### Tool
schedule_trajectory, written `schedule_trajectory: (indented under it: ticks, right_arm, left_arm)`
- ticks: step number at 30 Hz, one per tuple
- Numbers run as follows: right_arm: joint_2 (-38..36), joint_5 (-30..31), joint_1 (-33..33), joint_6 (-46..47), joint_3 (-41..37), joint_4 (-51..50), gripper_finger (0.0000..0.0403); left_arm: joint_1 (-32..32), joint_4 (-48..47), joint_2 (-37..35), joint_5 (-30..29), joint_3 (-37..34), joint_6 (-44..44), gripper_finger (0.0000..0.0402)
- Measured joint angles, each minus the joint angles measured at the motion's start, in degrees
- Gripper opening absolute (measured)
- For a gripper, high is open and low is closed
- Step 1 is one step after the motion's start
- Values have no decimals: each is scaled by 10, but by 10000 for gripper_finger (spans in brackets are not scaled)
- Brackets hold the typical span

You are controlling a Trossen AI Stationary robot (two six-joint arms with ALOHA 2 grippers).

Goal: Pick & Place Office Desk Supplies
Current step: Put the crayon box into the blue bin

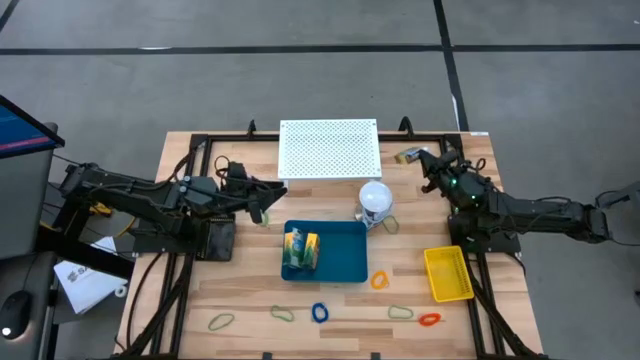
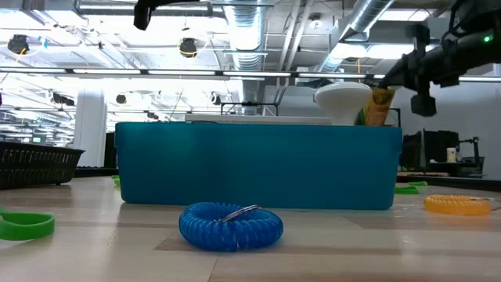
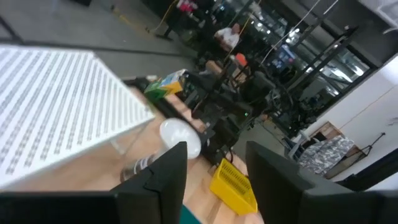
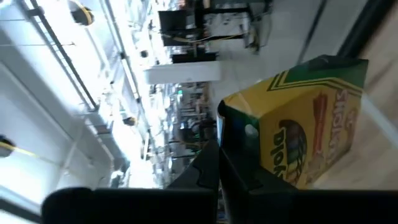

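Note:
My right gripper (image 1: 422,160) is over the table's far right corner, shut on the yellow-green crayon box (image 1: 409,155), which fills the right wrist view (image 4: 298,130) and shows above the tray's rim in the low view (image 2: 380,106). My left gripper (image 1: 268,202) is open and holds nothing, left of the blue tray (image 1: 350,262); its fingers (image 3: 163,180) stand apart. Green and yellow packets (image 1: 300,250) lie in the tray. Thin loops rest flat along the near edge: green (image 1: 220,321), blue (image 1: 319,313), orange (image 1: 379,280), red-orange (image 1: 430,320). My right gripper holds the crayon box by one end (image 4: 233,127), where a dark finger (image 4: 214,165) lies against the box's edge. The second finger is hidden behind the box. The box is lifted clear of the table.
A white perforated board (image 1: 330,147) lies at the far middle. A white ball-shaped object (image 1: 375,197) stands just beyond the tray, with a green loop (image 1: 388,225) beside it. A yellow basket (image 1: 448,273) sits at the right. Black frame rails run along the table's sides.

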Motion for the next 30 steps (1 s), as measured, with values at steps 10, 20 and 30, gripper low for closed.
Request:
schedule_trajectory:
  ticks: [10,20,30]
  right_arm:
    - [1,-1,36,-96,87,0,0]
    - [32,0,96,-137,153,1,0]
    - [154,-1,149,-183,229,91,0]
  left_arm:
    - [-1,48,38,-57,52,233,194]
    - [3,48,182,-106,206,512,260]
    - [3,47,278,-132,276,545,314]
